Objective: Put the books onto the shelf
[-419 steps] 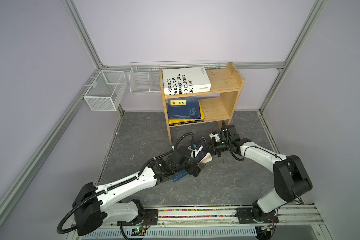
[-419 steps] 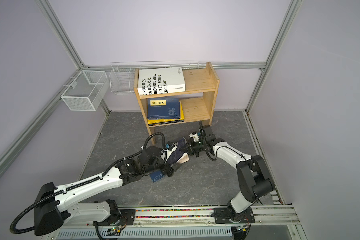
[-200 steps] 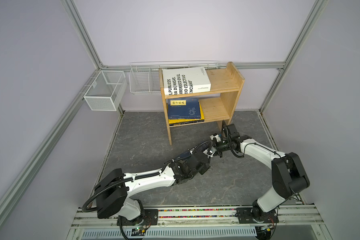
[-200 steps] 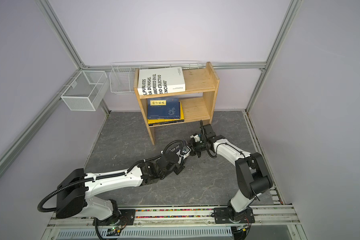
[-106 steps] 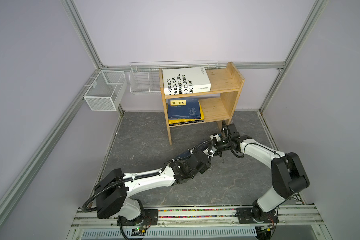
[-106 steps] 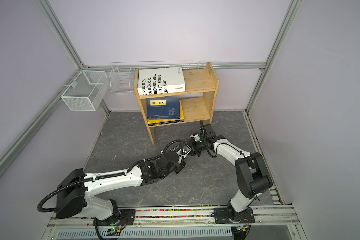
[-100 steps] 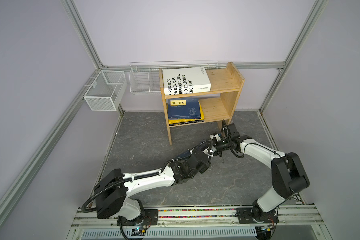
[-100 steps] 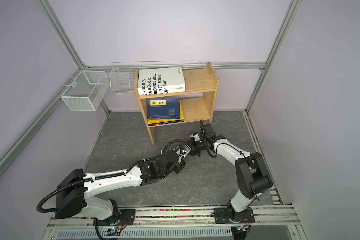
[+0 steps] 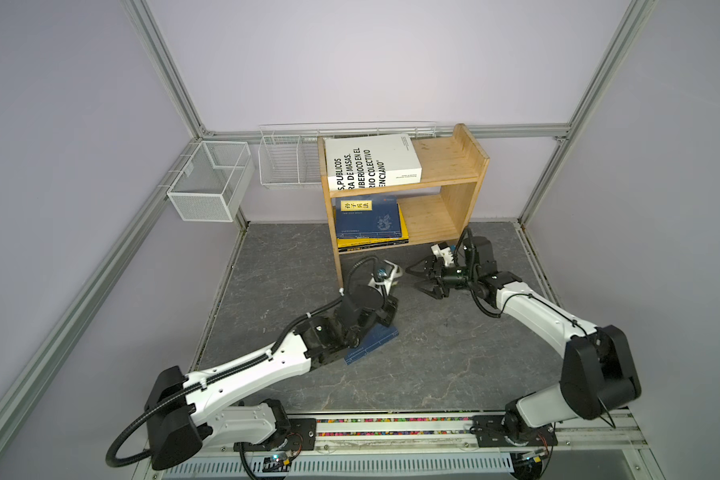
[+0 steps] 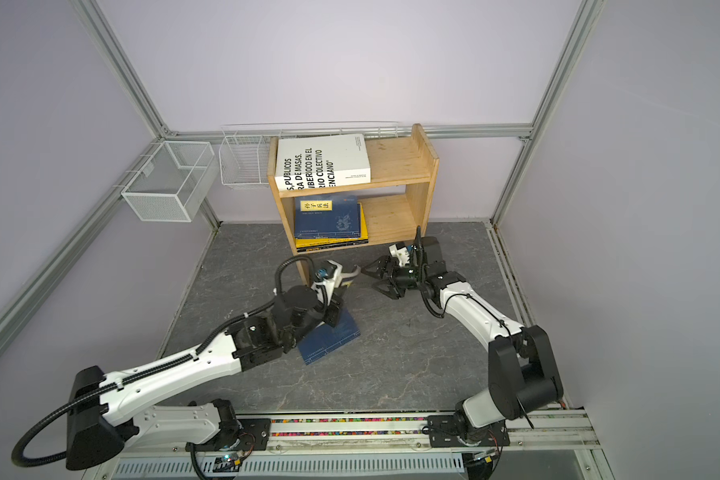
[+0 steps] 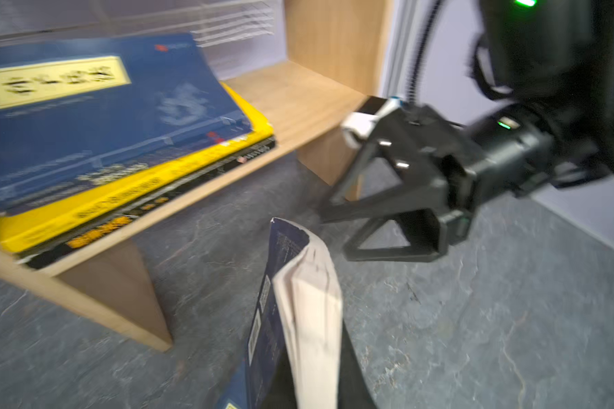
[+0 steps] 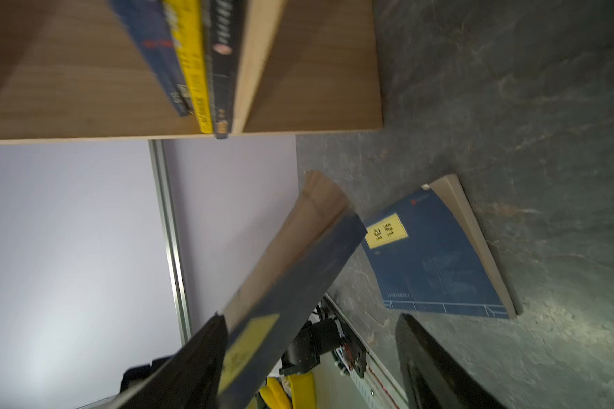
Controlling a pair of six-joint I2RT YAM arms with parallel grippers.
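Thin navy book (image 11: 309, 301), one of the books left to shelve, is pinched near its labelled end by the left fingers (image 11: 355, 389), which are closed tight on it. It stands out of the grip on edge, cover on one side and pages on the other. The pages fan and bend toward the free end, so it looks limp.

That free end points toward the right fingers (image 12: 436, 368), which are spread wide and hold nothing. Their tips sit just beside the book's end; whether they touch it I cannot tell. It reads as the left arm's book to place, with the right arm standing clear.

Under the left arm a second navy book (image 10: 329, 338) lies flat on the surface, not yet picked up.

Farther out stands the shelf (image 9: 441, 164). A thick white book (image 9: 371, 164) lies on its top tier. On the lower tier a shelved navy book (image 9: 368, 218) tops a yellow book (image 11: 128, 187) and a black book (image 11: 178, 191), all stacked to one side.

The held book would probably need turning flat to slide onto that stack — the bare wood beside it looks the easier target.
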